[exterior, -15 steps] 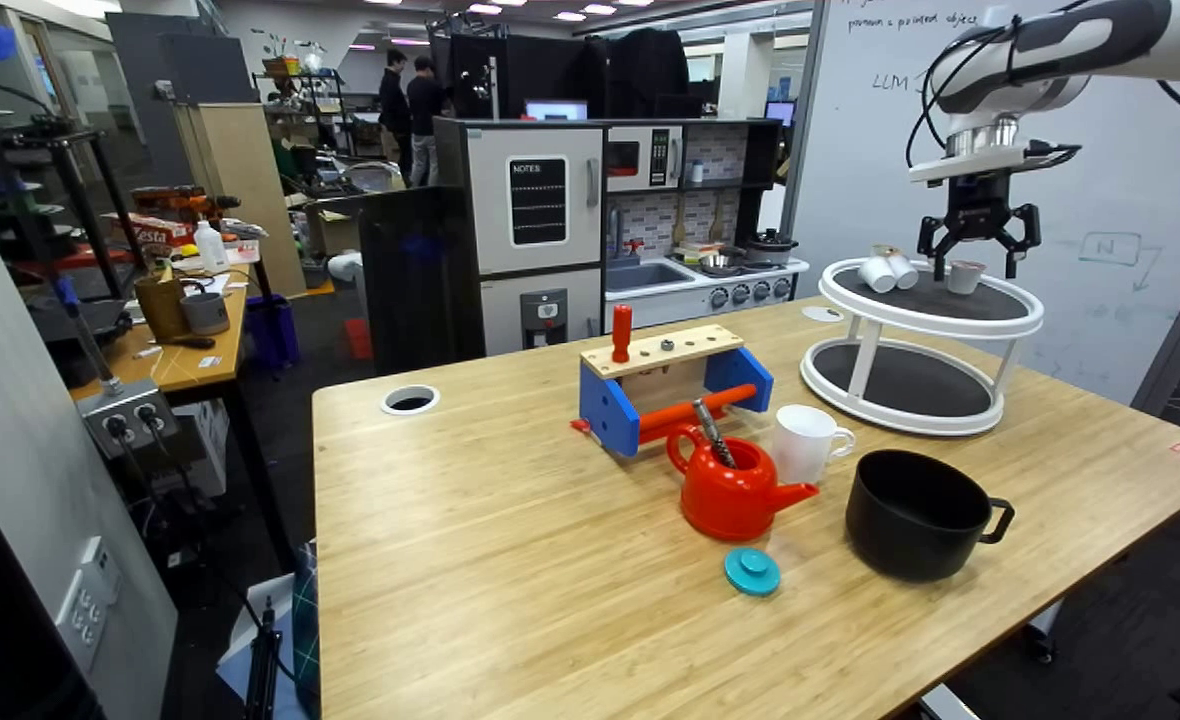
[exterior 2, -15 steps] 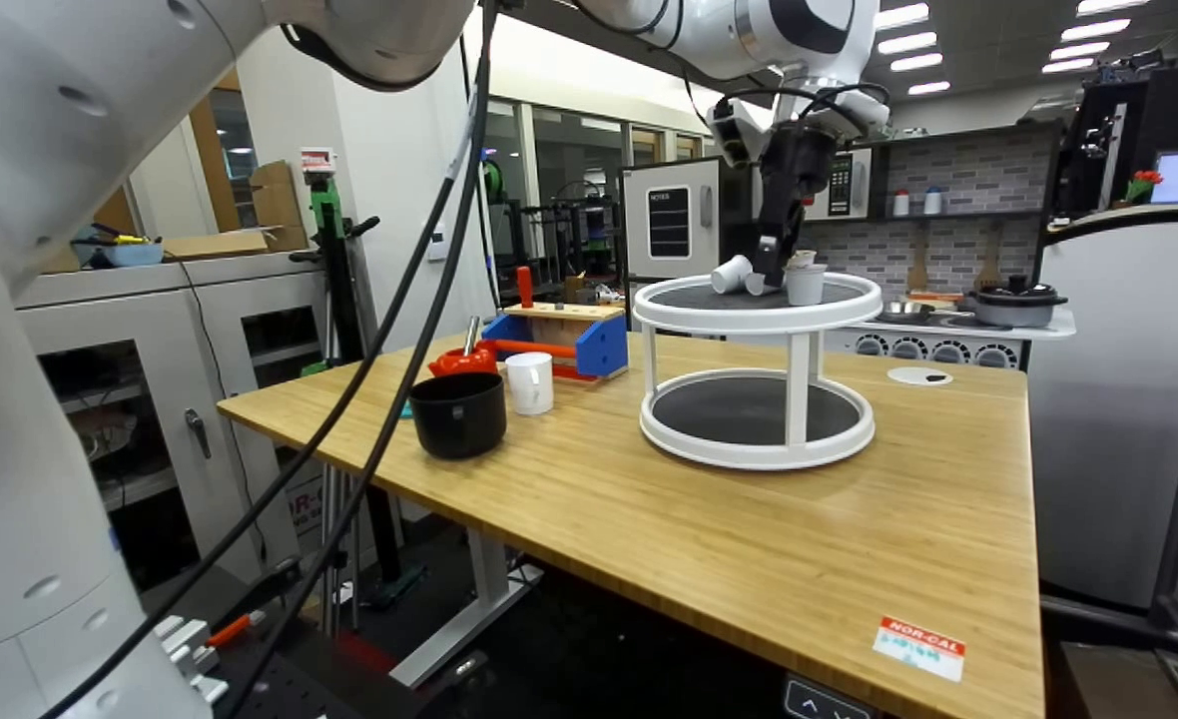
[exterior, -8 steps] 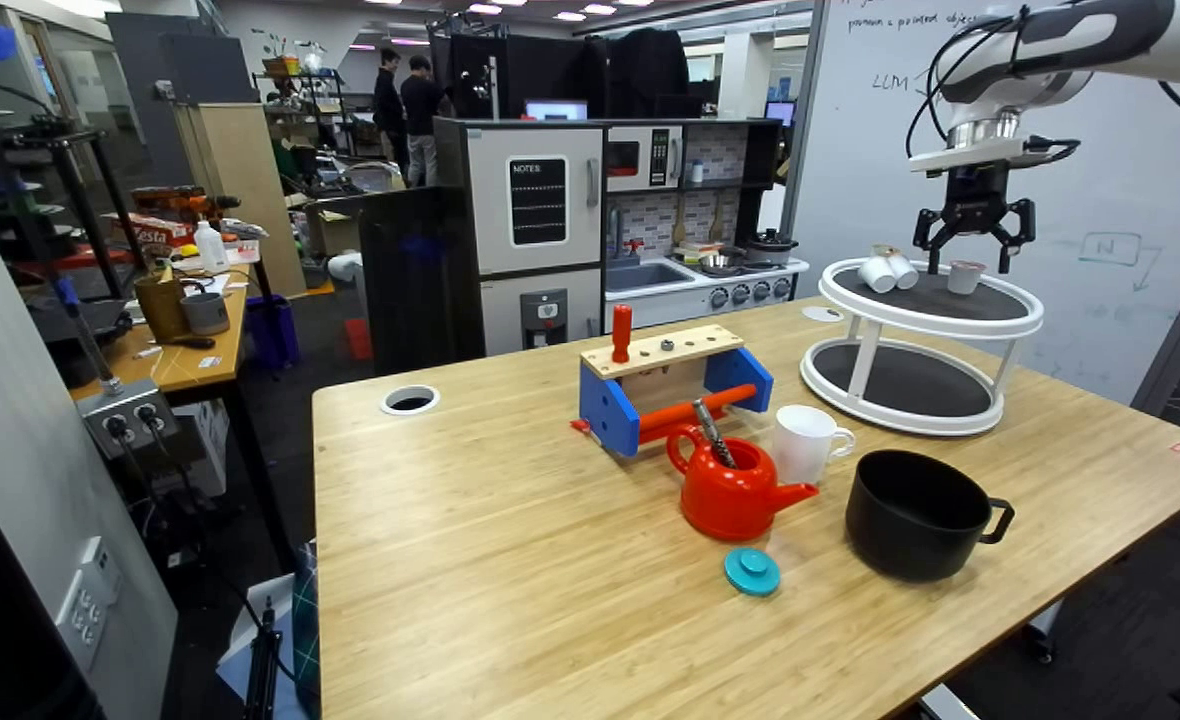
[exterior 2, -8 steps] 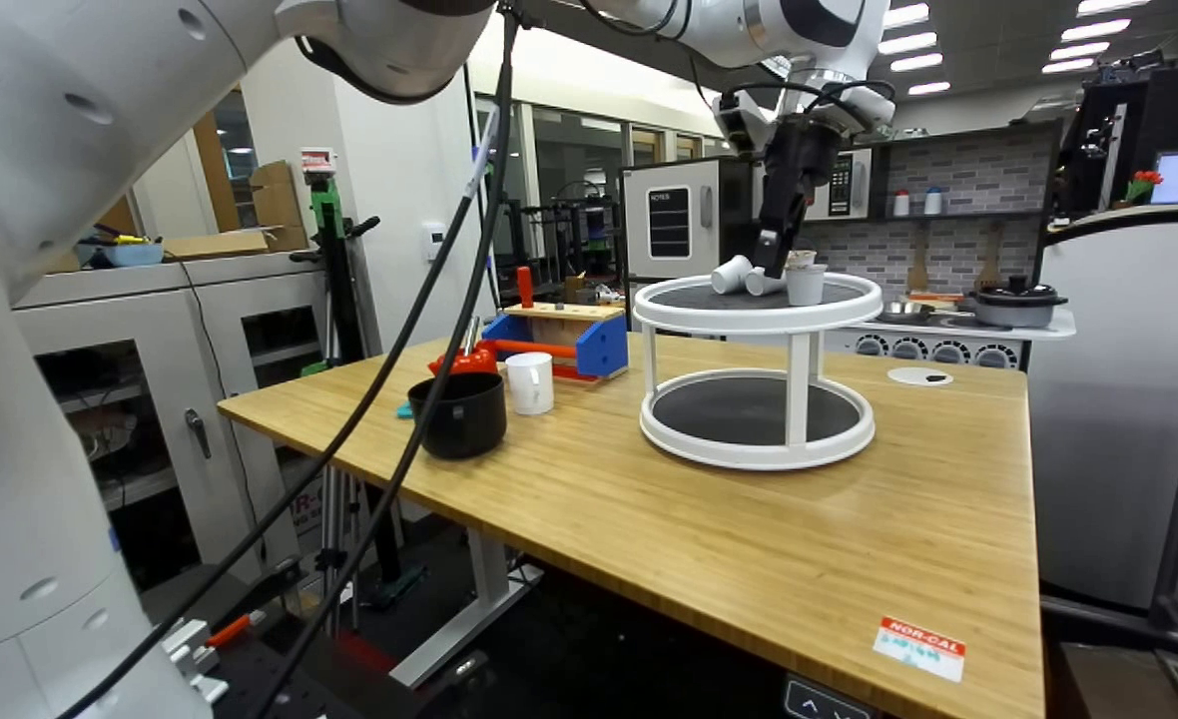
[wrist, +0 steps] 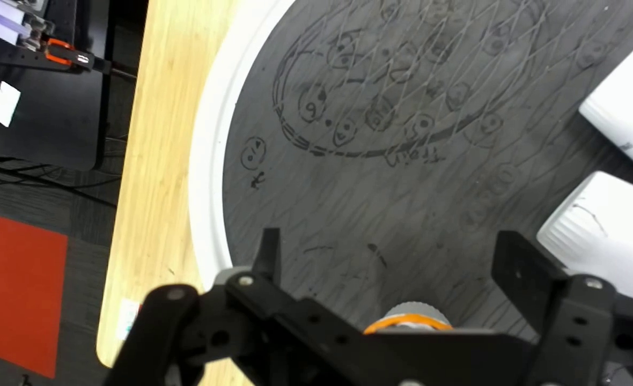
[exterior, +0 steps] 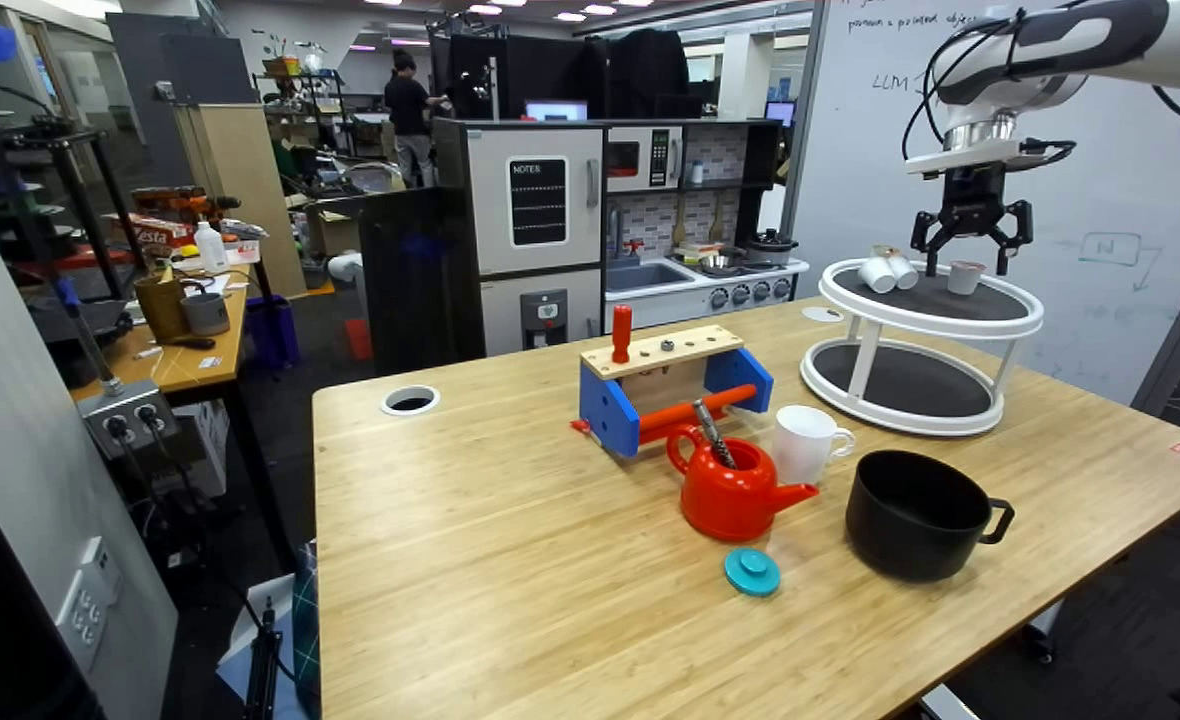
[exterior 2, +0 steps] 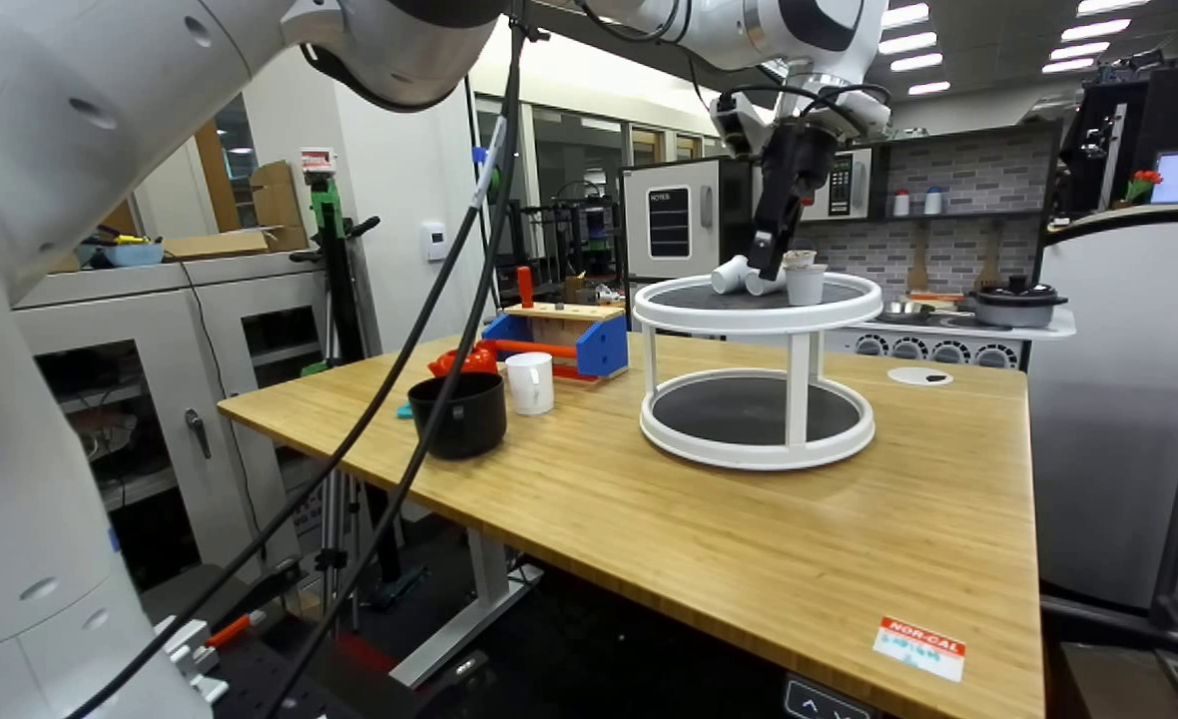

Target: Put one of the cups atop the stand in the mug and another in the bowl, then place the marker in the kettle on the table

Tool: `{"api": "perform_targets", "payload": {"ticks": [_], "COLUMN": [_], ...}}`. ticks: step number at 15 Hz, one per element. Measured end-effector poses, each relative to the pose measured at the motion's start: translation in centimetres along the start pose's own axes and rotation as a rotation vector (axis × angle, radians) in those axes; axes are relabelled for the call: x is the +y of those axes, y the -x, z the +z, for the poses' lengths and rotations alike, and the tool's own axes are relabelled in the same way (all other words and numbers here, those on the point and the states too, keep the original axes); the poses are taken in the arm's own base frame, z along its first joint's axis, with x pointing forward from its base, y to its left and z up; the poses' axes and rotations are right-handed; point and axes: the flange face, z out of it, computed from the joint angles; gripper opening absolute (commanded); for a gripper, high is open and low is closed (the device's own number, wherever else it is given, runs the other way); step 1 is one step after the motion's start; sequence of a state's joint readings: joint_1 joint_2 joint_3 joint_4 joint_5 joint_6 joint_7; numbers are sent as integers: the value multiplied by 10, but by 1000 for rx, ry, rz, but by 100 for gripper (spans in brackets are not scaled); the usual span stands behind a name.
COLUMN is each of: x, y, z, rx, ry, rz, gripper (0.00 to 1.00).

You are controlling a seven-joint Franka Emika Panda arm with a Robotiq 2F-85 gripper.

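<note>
My gripper (exterior: 967, 268) hangs just above the top tier of the white-rimmed stand (exterior: 935, 318), open and holding nothing. In the wrist view its two fingers (wrist: 520, 268) stand wide apart. An upright cup with an orange rim (wrist: 416, 309) shows between them near the palm, partly hidden. Two white cups (wrist: 611, 236) lie on their sides beside one finger. Another cup (exterior: 886, 250) shows partly behind them in an exterior view. The white mug (exterior: 803, 445) and black bowl (exterior: 915, 530) stand on the table. The marker (exterior: 712, 430), looking grey and patterned, leans in the red kettle (exterior: 730, 510).
A blue, red and wooden toy workbench (exterior: 610, 405) stands behind the kettle. A teal lid (exterior: 752, 571) lies in front of it. Black cables (exterior 2: 419, 439) hang across an exterior view, crossing the bowl. The table edge (wrist: 129, 214) runs beside the stand.
My gripper has kept its place above the stand, its jaws staying wide. Cups, mug, bowl and kettle have not moved.
</note>
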State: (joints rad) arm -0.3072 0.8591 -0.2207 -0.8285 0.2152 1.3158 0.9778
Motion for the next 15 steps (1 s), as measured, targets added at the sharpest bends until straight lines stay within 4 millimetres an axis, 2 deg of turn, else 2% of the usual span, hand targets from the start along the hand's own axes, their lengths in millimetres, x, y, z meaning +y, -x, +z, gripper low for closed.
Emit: {"api": "perform_targets", "payload": {"ticks": [4,10,11,12,14,15], "x": [0,4,5,5,5,4], "y": [-1,-24,-26,-27,-27,-26], "z": [1,9,10,11,11,11], "rx": [6,59,60,59,59,59], "ry": [3,4,6,8,8,8], "rz": [9,201,222,238,259,266], "gripper": [100,100,95,74,69,63]}}
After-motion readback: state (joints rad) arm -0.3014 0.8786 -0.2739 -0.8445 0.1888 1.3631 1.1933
